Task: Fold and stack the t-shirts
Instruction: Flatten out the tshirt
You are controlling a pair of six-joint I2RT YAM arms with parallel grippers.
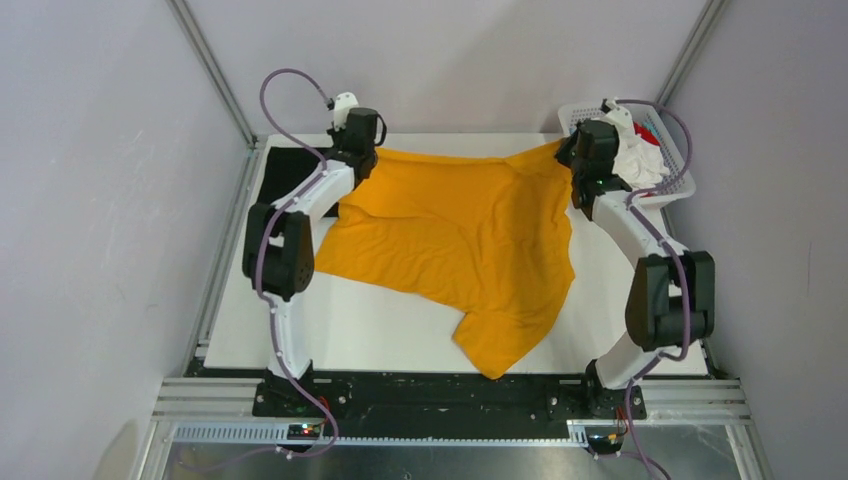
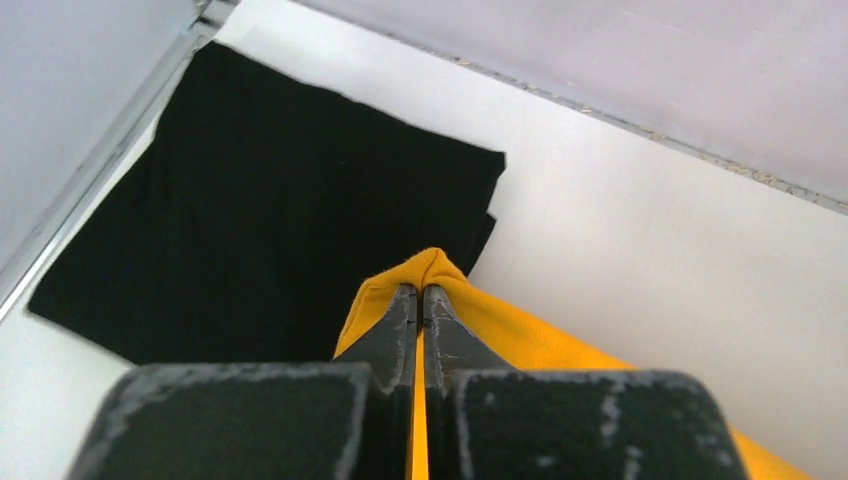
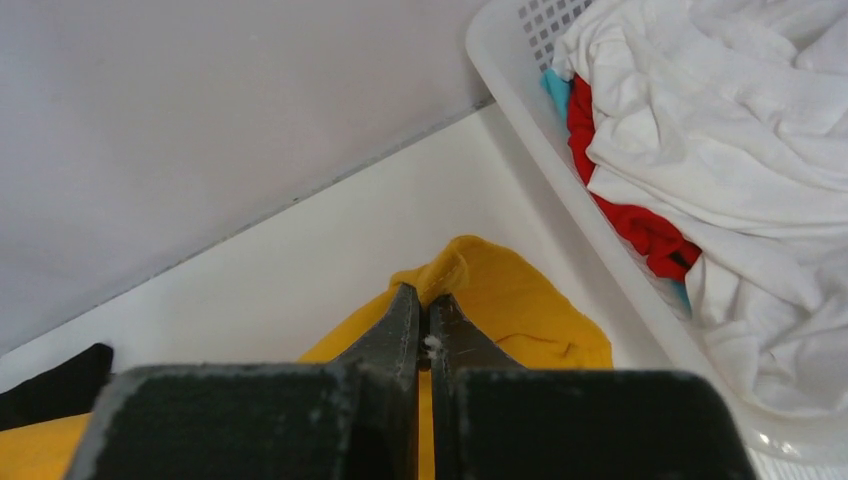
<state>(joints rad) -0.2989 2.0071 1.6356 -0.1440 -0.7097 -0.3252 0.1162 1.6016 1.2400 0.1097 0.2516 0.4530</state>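
Observation:
A mustard-orange t-shirt (image 1: 455, 235) lies spread across the white table, its far edge lifted between both grippers. My left gripper (image 1: 372, 152) is shut on its far left corner (image 2: 425, 270). My right gripper (image 1: 568, 152) is shut on its far right corner (image 3: 470, 265). A folded black t-shirt (image 2: 260, 230) lies flat at the far left of the table, under the left gripper, and shows in the top view (image 1: 290, 170). White t-shirts (image 3: 740, 150) and a red one (image 3: 640, 225) are heaped in the basket.
A white plastic mesh basket (image 1: 680, 165) stands at the far right corner, close to my right gripper; its rim (image 3: 530, 110) shows in the right wrist view. Grey walls and metal frame posts enclose the table (image 1: 380, 335).

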